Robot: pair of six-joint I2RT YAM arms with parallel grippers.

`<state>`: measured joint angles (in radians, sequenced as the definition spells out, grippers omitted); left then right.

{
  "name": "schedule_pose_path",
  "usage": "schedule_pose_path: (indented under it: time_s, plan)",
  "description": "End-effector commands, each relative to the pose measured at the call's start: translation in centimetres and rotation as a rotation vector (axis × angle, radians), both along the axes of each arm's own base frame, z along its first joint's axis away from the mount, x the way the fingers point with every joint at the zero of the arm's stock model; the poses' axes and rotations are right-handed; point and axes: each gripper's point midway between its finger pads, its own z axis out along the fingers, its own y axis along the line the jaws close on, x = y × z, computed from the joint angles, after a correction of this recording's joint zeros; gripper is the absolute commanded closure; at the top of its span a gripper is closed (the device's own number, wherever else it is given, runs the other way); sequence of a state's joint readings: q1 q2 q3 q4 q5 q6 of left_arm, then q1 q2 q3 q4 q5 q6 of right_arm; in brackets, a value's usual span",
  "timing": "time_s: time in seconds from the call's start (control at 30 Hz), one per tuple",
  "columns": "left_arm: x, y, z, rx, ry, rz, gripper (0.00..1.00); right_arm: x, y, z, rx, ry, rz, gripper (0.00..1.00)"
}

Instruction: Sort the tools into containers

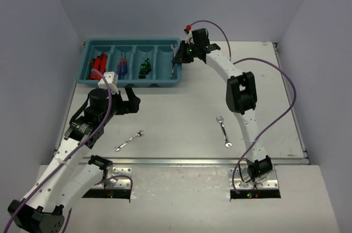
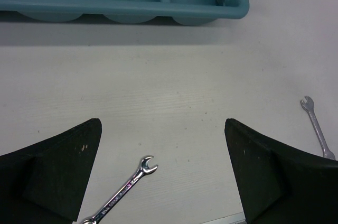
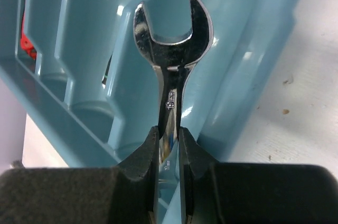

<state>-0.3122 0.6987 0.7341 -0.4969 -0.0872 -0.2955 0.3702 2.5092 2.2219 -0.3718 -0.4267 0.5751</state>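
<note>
Silver open-end wrench (image 3: 171, 49) pinched by shank in right tool (image 3: 169, 134), long axis pointing down into rightmost compartment (image 1: 165, 60) of teal plastic tray (image 1: 132, 40), 11 o'clock on tabletop (image 1: 181, 112). Left tool (image 2: 162, 123) spread wide, empty; second silver wrench (image 2: 127, 189) at its 7 o'clock.

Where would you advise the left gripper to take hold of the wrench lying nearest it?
Mid-shank, from straight above, with the open left gripper turned across the slim handle: the wrench lies flat and diagonal, its head wider.
</note>
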Motion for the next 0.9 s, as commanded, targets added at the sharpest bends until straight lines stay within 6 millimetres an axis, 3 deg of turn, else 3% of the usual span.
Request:
schedule_pose_path:
  time_s: [0.0,0.07,0.1,0.17,0.23,0.33,0.37,0.4,0.47,0.5,0.53,0.6,0.67,0.8,0.87]
  plan:
    - [0.6,-0.2,1.5,-0.015,-0.058,-0.012,0.00,0.7,1.6,6.1,0.027,-0.181,0.053,0.61]
    - [0.7,-0.2,1.4,-0.014,-0.056,-0.010,0.00,0.7,1.3,7.4,0.005,-0.204,0.043,0.38]
    - [0.7,-0.1,1.4,-0.014,-0.057,-0.010,0.00,0.5,1.1,8.2,0.002,-0.211,0.043,0.33]
    - [0.6,-0.2,1.5,-0.015,-0.061,-0.012,0.00,-0.1,0.7,9.5,-0.013,-0.217,0.044,0.30]
    - [0.6,-0.1,1.6,-0.016,-0.064,-0.010,0.00,-1.2,-0.2,12.1,-0.041,-0.250,0.044,0.28]
    - [0.5,0.2,1.8,-0.015,-0.073,0.006,0.00,-4.9,-3.7,13.1,-0.160,-0.204,0.001,0.25]
    - [0.5,0.3,1.8,-0.016,-0.074,0.011,0.00,-6.1,-5.2,12.2,-0.216,-0.177,-0.029,0.21]
    - [0.5,0.4,1.9,-0.016,-0.077,0.019,0.00,-8.8,-6.9,8.5,-0.287,-0.079,-0.033,0.01]
    - [0.4,0.7,2.1,-0.017,-0.087,0.035,0.00,-12.8,-10.1,8.1,-0.380,-0.037,-0.076,0.01]
    - [0.3,0.7,2.2,-0.018,-0.091,0.037,0.00,-14.5,-11.6,6.1,-0.440,0.017,-0.085,0.01]
    - [0.3,0.8,2.3,-0.019,-0.096,0.043,0.00,-16.1,-12.9,5.5,-0.483,0.042,-0.097,0.01]
    - [0.2,0.9,2.4,-0.021,-0.101,0.048,0.00,-20.9,-17.2,1.3,-0.646,0.157,-0.133,0.01]
    - [0.2,1.0,2.6,-0.025,-0.107,0.050,0.00,-24.3,-20.0,-0.8,-0.746,0.215,-0.149,0.01]
    - [0.3,0.5,2.4,-0.028,-0.097,0.028,0.00,-28.6,-21.5,-3.7,-0.783,0.312,-0.100,0.03]
    - [0.3,0.3,2.2,-0.026,-0.087,0.018,0.00,-29.8,-21.7,-4.5,-0.786,0.347,-0.083,0.04]
